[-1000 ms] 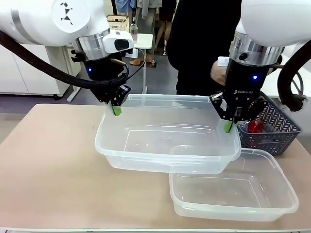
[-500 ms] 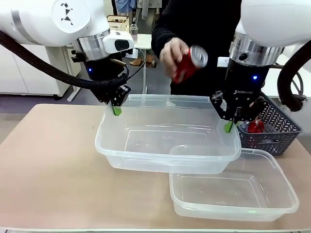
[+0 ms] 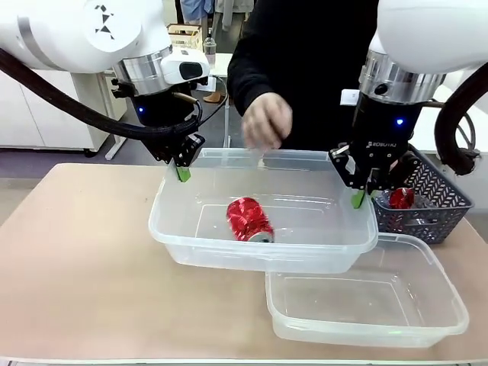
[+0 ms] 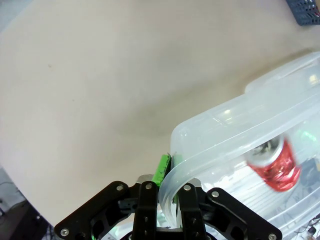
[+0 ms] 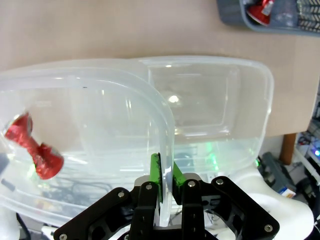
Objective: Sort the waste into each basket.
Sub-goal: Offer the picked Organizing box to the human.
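Beyond the far edge of the beige desk [image 3: 76, 252] a grey floor [image 3: 61, 162] is seen; white cabinets [image 3: 30, 114] are set left, a small white table [image 3: 219, 69] farther back.

Lighting: bright, even, from above; soft shadow under the tub [image 3: 177, 241]. Glare spots on plastic. Motion blur: can [image 3: 248, 219], person's hand [image 3: 267, 120].

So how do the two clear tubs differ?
The farther clear rectangular plastic tub is gripped at its rim by the left end effector and right end effector; the nearer clear tub sits free on the table. The farther tub holds a crushed red metal can; the nearer is empty. Both are see-through, round-cornered.
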Tool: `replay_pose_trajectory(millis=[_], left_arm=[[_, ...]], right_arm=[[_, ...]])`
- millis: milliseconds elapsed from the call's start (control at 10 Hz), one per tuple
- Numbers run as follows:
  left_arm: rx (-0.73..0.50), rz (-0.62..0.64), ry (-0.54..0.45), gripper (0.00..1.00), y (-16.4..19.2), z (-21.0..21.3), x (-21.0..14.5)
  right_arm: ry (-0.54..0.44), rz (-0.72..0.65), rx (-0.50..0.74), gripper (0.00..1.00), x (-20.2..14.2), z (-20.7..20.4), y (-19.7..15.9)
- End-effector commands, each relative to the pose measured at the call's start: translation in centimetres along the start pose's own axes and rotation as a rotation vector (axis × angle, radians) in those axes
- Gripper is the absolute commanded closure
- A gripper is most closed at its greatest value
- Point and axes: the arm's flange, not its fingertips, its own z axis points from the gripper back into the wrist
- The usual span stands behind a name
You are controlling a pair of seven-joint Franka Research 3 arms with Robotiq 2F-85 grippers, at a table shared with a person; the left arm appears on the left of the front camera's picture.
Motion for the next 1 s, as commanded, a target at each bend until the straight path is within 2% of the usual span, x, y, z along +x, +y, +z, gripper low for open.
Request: replay_pose_trajectory(millis=[0,900], left_arm=[[0.002,-0.023,-0.011,0.93,0.26,0.37,-0.22],[0.002,-0.023,-0.011,0.93,0.26,0.37,-0.22]], right_arm=[[0.011,-0.009,0.003,0.94,0.12,0.34,0.32],[0.011,-0.009,0.003,0.94,0.12,0.34,0.32]])
